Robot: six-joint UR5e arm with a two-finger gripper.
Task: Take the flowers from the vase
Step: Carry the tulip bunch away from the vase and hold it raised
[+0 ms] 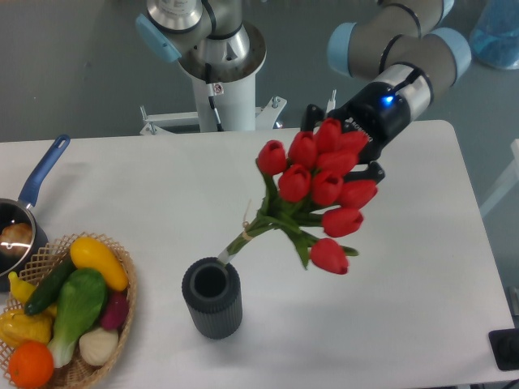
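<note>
Red tulips, the flowers [318, 188], are up in the air, stems tilted and just clear of the dark ribbed vase [212, 297]! The gripper [350, 154] is clamped on the buds. Below: white table [422, 275], wicker basket [122, 312] of vegetables, blue-handled saucepan [28, 207]; grey floor behind.

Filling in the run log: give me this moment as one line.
phase: lift | gripper: shut on flowers | stems: tips just outside vase mouth | vase: upright, empty | table
</note>
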